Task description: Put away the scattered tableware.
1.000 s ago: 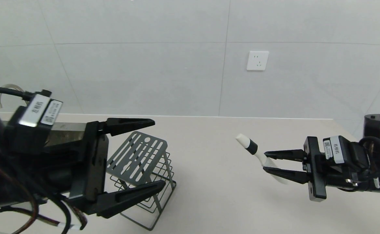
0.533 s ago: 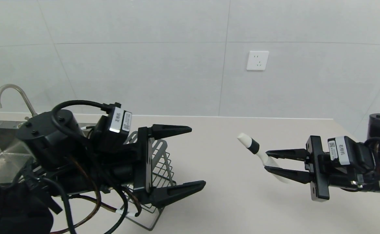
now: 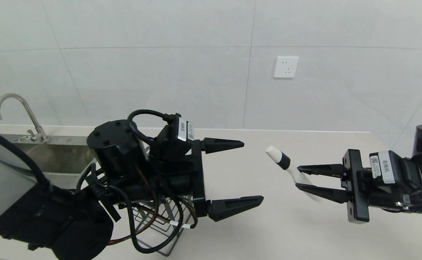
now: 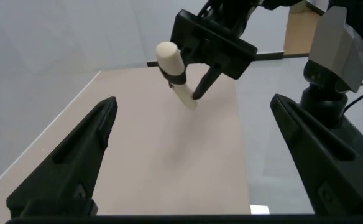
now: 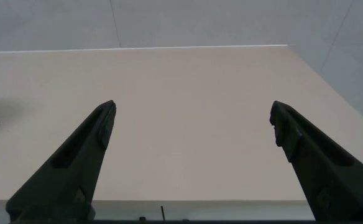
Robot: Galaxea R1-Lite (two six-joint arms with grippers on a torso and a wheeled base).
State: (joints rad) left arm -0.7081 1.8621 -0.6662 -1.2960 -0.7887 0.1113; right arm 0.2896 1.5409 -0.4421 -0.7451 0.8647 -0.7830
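Observation:
My right gripper [image 3: 297, 177] hovers over the right side of the beige counter [image 3: 268, 224], shut on a white spoon [image 3: 278, 158] with a black band; the handle points up and left. In the left wrist view the same spoon [image 4: 169, 59] hangs in the right gripper [image 4: 191, 93] straight ahead. My left gripper [image 3: 253, 171] is open at the counter's middle, its fingers pointing at the spoon with a gap between them. Its fingers [image 4: 76, 155] frame bare counter. A dark wire rack [image 3: 160, 224] stands behind and under the left arm, mostly hidden. In the right wrist view the right gripper [image 5: 194, 115] frames bare counter.
A steel sink [image 3: 52, 155] with a curved faucet [image 3: 16, 108] sits at the counter's left. A white wall outlet [image 3: 286, 67] is on the tiled wall. The counter ends at the wall behind and at an edge on the right [image 5: 306, 62].
The left arm has swung right across the rack toward the spoon, staying open and uncovering the sink. The right gripper with the spoon has barely moved.

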